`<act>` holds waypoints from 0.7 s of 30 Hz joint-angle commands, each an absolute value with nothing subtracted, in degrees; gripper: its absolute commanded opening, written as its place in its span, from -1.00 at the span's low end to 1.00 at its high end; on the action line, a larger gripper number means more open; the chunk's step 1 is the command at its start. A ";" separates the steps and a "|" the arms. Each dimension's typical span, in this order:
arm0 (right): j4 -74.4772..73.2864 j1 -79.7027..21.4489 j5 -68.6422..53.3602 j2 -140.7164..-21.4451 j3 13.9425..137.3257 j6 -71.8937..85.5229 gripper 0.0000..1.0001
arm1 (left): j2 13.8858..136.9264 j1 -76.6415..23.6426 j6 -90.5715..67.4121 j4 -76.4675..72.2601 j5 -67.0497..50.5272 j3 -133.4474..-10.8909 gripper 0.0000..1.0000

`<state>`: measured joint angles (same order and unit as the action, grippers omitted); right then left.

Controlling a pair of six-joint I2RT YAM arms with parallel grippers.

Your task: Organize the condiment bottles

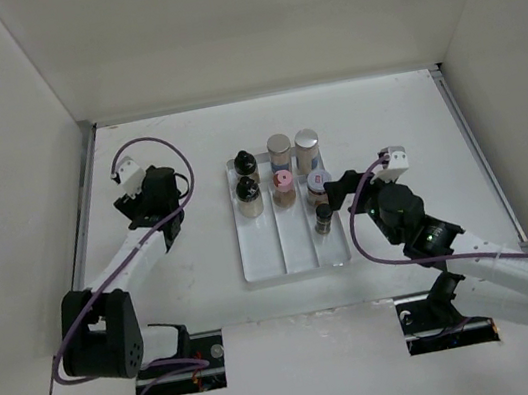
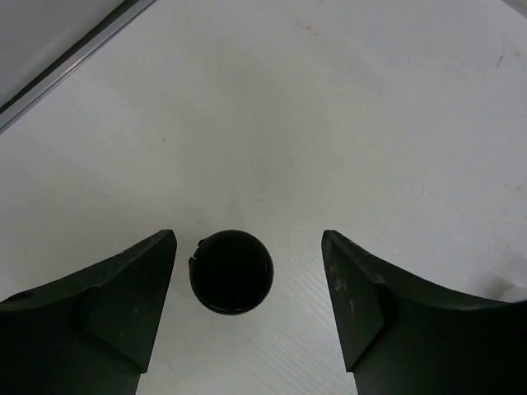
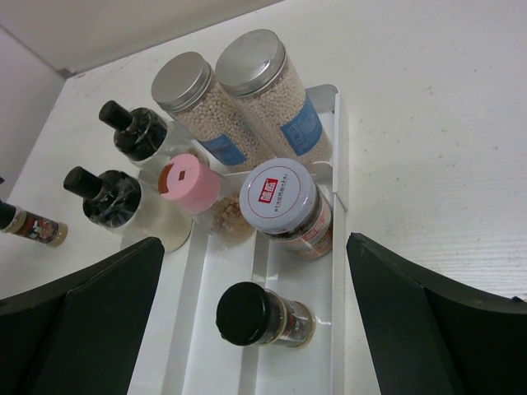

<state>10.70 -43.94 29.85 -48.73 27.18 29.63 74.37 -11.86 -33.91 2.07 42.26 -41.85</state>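
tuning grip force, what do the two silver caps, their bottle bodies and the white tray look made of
Silver caps: probably metal, satin grey sheen with soft highlights; metallised plastic possible. Bottle bodies: clear glass or plastic, pale beads visible through them. White tray: seemingly smooth plastic, thin moulded walls.

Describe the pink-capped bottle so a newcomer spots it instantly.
Start at the white tray mid-table. In its middle compartment, the pink-capped bottle stands on the near side of a silver-capped bottle. It is the only pink cap in the scene.

Six bottles (image 1: 284, 188) in far half of tray (image 1: 294, 253), one in near half, one bottle (image 2: 230, 271) on table (image 1: 392, 115), well left of tray
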 commanded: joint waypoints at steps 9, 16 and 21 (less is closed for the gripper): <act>13.18 -44.34 28.83 -48.69 28.39 29.97 1.00 | 78.39 -10.50 -35.07 -3.16 41.84 -41.57 0.22; 13.18 -44.34 28.83 -48.95 28.39 30.06 1.00 | 79.37 -10.15 -36.04 -3.43 40.08 -40.25 -0.12; 13.18 -44.34 29.00 -48.96 28.30 30.06 1.00 | 76.39 -10.67 -36.12 -3.34 39.46 -39.55 -0.41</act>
<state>10.70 -43.94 29.36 -48.88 27.18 29.63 79.42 -10.50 -35.42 -1.52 40.12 -40.34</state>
